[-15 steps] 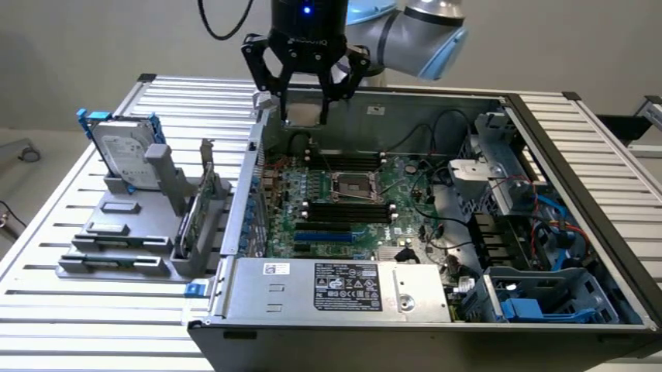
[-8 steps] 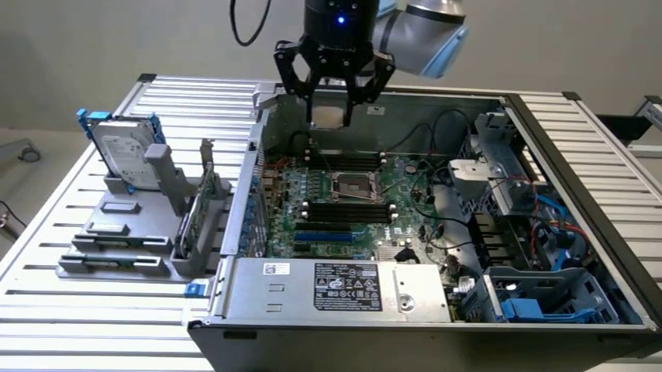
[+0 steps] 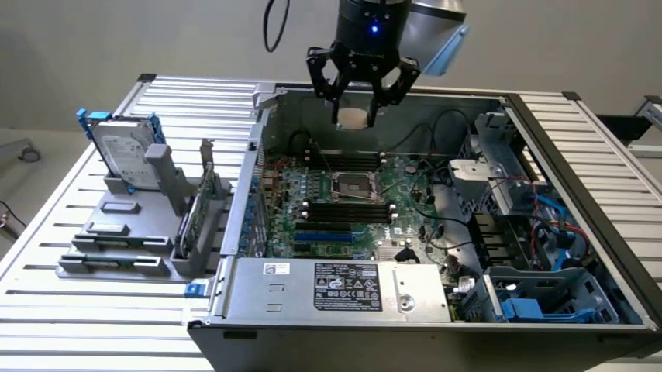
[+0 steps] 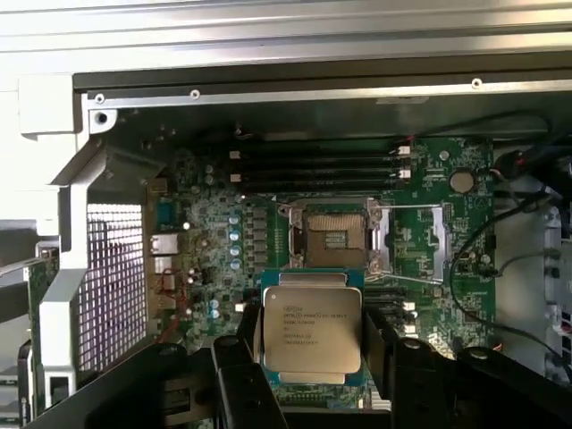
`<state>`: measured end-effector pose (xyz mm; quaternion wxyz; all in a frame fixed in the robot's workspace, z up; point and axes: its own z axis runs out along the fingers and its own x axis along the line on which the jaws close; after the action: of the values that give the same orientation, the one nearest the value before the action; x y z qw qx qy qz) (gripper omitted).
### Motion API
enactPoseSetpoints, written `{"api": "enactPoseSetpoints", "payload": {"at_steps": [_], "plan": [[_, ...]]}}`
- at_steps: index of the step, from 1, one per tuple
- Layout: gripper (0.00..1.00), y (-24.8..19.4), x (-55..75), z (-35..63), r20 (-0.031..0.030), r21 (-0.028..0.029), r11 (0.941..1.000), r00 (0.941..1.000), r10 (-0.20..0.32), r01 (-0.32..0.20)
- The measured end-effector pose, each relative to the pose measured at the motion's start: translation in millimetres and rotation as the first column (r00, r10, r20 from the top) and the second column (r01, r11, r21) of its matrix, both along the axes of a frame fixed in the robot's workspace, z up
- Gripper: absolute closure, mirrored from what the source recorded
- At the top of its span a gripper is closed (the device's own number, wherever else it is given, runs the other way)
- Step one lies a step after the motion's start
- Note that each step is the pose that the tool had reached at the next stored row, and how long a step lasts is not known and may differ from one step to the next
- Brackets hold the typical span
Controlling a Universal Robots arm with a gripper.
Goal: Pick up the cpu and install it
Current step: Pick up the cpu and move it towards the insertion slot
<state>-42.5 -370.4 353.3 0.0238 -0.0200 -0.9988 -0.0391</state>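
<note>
Exterior view. A: Progress entry? I log the gripper (image 3: 357,115) hanging above the open computer case (image 3: 310,345), its fingers clamped on the cpu (image 3: 354,118) by its edges. Pick-up done.

B: Agreed. Install not done. The socket (image 3: 351,186) on the motherboard (image 3: 310,194) sits empty. The chip is well above it and touches nothing below.

A: Wrist view, materials?

B: The cpu (image 4: 311,329) is a thin, flat square. It has a dull silvery lid with printed lettering, and green board shows at the rim. Matte black fingers (image 4: 237,375) press on two opposite sides.

A: And the socket (image 4: 335,237)?

B: A square metal frame, with the load plate apparently swung open and a fine brownish contact field inside. Long black memory slots (image 4: 313,165) lie just beyond it. The board around it is glossy green and crowded with small parts.
</note>
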Motion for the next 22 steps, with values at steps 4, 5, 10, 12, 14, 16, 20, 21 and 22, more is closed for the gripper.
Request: {"api": "enactPoseSetpoints", "payload": {"at_steps": [4,5,10,12,14,16,20,21,22], "plan": [[0.45,14.5,5.8,-7.3,0.0001,0.0000,1.0000,1.0000,0.000,0.000],[0.45,18.0,6.2,-9.0,0.0000,0.0000,1.0000,1.0000,0.000,0.000],[0.45,33.3,9.9,-18.2,-0.0001,-0.0004,1.0000,1.0000,0.001,-0.001],[0.45,35.3,11.3,-22.0,0.0000,-0.0020,1.0000,1.0000,0.003,-0.003],[0.45,35.5,11.8,-25.5,0.0000,-0.0046,1.0000,1.0000,0.007,-0.007],[0.45,35.5,12.3,-29.2,0.0000,-0.0082,0.9999,0.9999,0.010,-0.010],[0.45,35.5,13.9,-36.5,-0.0001,-0.0163,0.9997,0.9999,0.017,-0.017],[0.45,35.5,14.6,-38.3,-0.0001,-0.0179,0.9997,0.9998,0.018,-0.018],[0.45,35.5,15.5,-40.1,-0.0002,-0.0194,0.9996,0.9998,0.020,-0.020]]}}
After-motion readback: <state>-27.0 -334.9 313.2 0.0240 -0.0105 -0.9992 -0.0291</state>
